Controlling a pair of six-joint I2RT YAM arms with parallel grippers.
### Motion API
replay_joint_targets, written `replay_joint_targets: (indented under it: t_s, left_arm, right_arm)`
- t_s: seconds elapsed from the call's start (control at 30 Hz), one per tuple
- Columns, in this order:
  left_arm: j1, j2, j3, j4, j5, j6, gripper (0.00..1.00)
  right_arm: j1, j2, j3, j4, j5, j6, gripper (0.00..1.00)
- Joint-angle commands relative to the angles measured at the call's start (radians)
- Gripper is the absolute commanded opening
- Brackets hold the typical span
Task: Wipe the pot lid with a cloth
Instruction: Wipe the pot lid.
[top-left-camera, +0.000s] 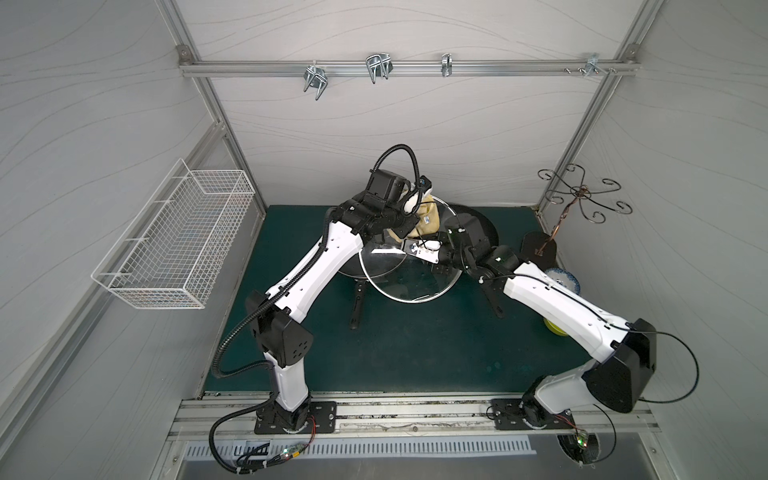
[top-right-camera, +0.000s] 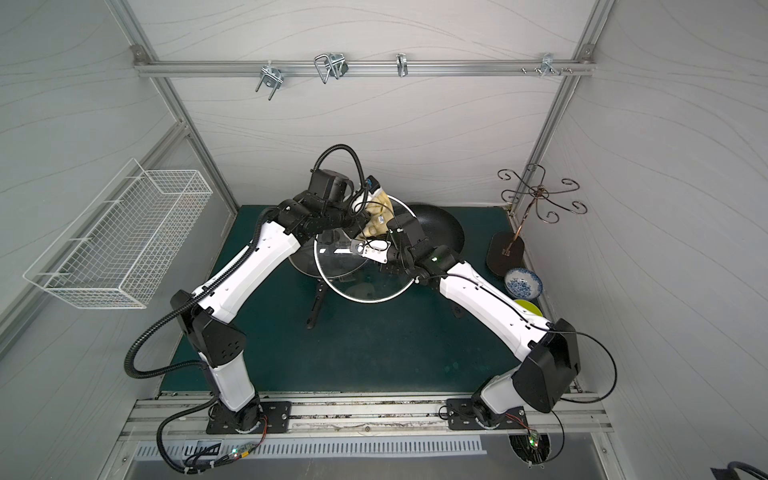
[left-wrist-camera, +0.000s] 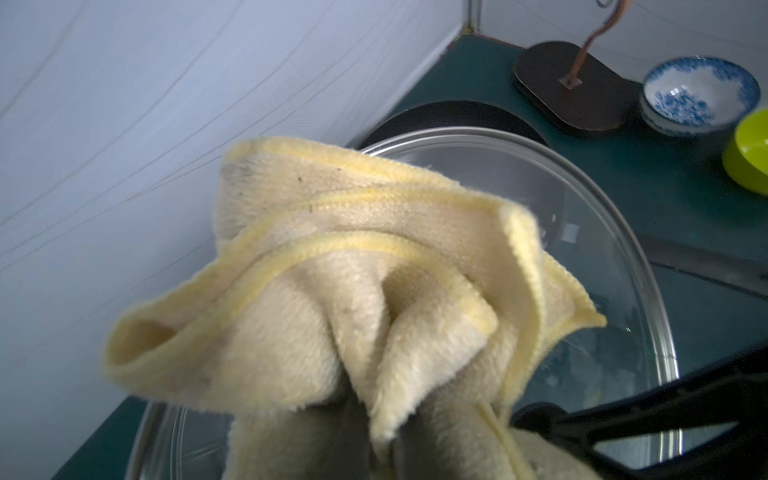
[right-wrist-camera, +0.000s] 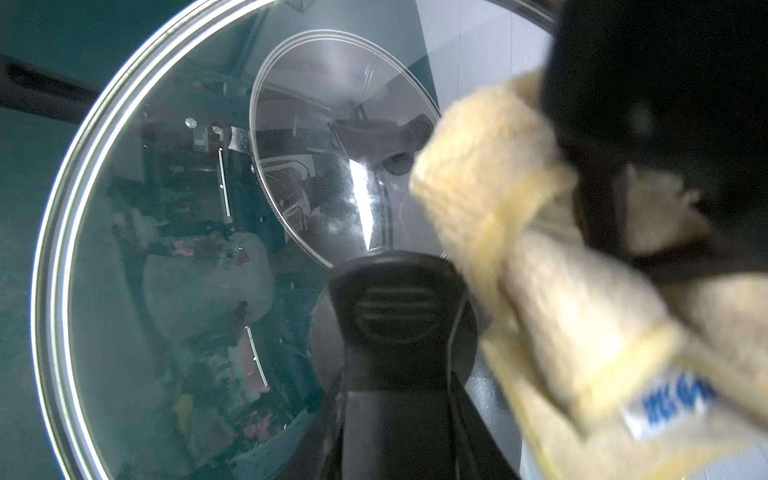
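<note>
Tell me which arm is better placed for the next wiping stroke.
Left: the left gripper holds the cloth at the pot lid, while the right gripper is occupied holding that lid up by its black handle.

Walls: pale grey wavy-grained panels (top-left-camera: 415, 124) in aluminium framing (top-left-camera: 519, 66)
Floor: dark green mat (top-left-camera: 415, 353)
Fixture: white wire basket (top-left-camera: 174, 237)

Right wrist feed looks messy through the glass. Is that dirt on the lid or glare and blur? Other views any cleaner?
Right wrist view: the pot lid mirrors the room and carries a white glare streak, so dirt cannot be judged; the cloth is blurred. Left wrist view: cloth mostly sharp, glass shows little glare. Both top views: evenly lit, wide-angle bowing at the edges, lid small.
</note>
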Motion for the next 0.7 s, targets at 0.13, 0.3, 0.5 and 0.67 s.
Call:
replay_joint_targets:
  t_s: [0.13,0.3,0.5,0.67]
  left_arm:
    - [0.061,-0.114,-0.145,0.144,-0.112,-0.147,0.0]
    - [0.042,-0.183,-0.283,0.196,-0.105,-0.192,0.0]
    - [-0.037,-0.234,-0.402,0.227,-0.087,-0.155,0.0]
    - [-0.11,-0.25,-0.446,0.228,-0.116,-0.111,0.0]
  right_arm:
    - [-0.084,-0.096,0.092,0.211,0.007,0.267,0.0]
    - [-0.118,-0.069,0.177,0.156,0.027,0.477,0.0]
    - [-0.129,-0.011,0.282,0.078,0.052,0.62,0.0]
    - [-0.134,0.025,0.341,0.043,0.041,0.677,0.0]
